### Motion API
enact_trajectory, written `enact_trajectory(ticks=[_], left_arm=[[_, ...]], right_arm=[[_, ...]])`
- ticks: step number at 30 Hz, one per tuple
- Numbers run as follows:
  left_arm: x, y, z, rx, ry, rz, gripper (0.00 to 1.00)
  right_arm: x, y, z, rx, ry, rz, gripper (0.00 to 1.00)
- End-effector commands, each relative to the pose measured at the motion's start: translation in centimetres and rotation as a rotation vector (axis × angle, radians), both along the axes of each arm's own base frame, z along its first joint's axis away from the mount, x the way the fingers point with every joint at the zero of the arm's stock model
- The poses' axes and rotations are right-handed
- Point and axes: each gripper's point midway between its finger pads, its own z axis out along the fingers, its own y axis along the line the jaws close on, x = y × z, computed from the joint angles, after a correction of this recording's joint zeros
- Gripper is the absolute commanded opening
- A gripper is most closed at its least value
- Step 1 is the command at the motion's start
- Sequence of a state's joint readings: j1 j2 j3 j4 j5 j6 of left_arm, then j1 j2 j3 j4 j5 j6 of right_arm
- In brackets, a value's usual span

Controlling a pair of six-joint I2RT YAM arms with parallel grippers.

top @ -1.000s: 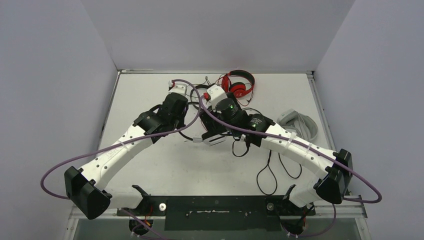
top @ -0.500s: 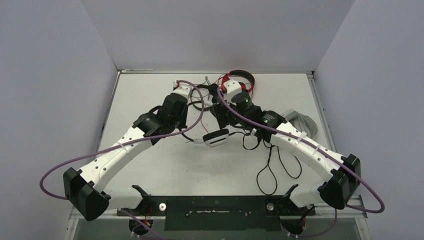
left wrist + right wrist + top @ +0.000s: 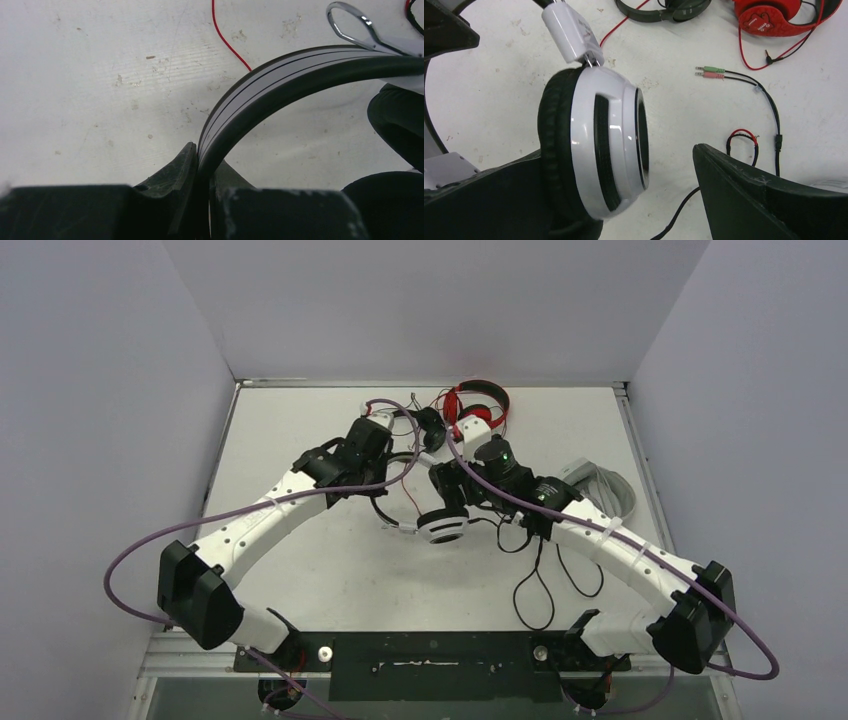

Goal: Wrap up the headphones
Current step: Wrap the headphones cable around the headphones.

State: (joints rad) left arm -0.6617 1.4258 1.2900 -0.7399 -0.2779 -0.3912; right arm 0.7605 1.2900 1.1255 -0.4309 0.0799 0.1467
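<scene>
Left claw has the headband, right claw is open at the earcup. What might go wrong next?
The left claw pinches the headband by its thin edge; it may twist loose. The right claw straddles the rounded white earcup, which may slip on closing. Loose black cable near the red headphones could snag.

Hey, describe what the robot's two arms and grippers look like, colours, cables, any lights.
The left arm and right arm both have white links joined by bulky black joint housings. A purple cable loops loosely along each. The right arm shows a small green light near its wrist. The left gripper and right gripper each have two dark, matte fingers with scuffed edges.
</scene>
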Motion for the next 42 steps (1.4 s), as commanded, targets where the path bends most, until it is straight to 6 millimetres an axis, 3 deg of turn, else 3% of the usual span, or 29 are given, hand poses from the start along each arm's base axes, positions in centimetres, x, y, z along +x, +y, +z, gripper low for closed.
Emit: enact_trajectory(ticks=[1,7,10,15,18,22,30,37,42], left_arm=[[1.9,-0.1,1.8,-0.140,0.019,0.102,0.00],[1.7,-0.3,0.4,-0.214,0.109,0.119,0.00],[1.7,-0.1,0.0,-0.243,0.128,0.167,0.00],[1.6,0.1,-1.0,-0.267,0.166,0.204,0.05],[1.3,0.2,-1.4,-0.274,0.180,0.208,0.02],[1.2,2.0,-1.8,-0.214,0.153,0.273,0.00],[0.7,1.0,-1.7,-0.226,0.188,0.102,0.00],[1.3,1.8,-2.3,-0.198,0.226,0.205,0.00],[1.3,3.5,-2.0,-0.148,0.224,0.302,0.00]], right_arm=[[-0.5,-1.2,2.7,0.083,-0.088,-0.020,1.00],[-0.5,-2.9,5.4,0.166,-0.183,-0.104,1.00],[-0.5,-4.4,5.6,0.194,-0.207,-0.183,1.00],[-1.1,-6.6,3.4,0.234,-0.208,-0.284,1.00],[-1.8,-7.4,2.0,0.272,-0.201,-0.316,1.00],[-2.6,-8.0,0.4,0.316,-0.192,-0.336,1.00],[-2.9,-9.0,-3.2,0.280,-0.158,-0.385,1.00],[-2.4,-8.9,-4.1,0.267,-0.149,-0.397,1.00],[-2.3,-9.0,-4.1,0.270,-0.153,-0.399,1.00]])
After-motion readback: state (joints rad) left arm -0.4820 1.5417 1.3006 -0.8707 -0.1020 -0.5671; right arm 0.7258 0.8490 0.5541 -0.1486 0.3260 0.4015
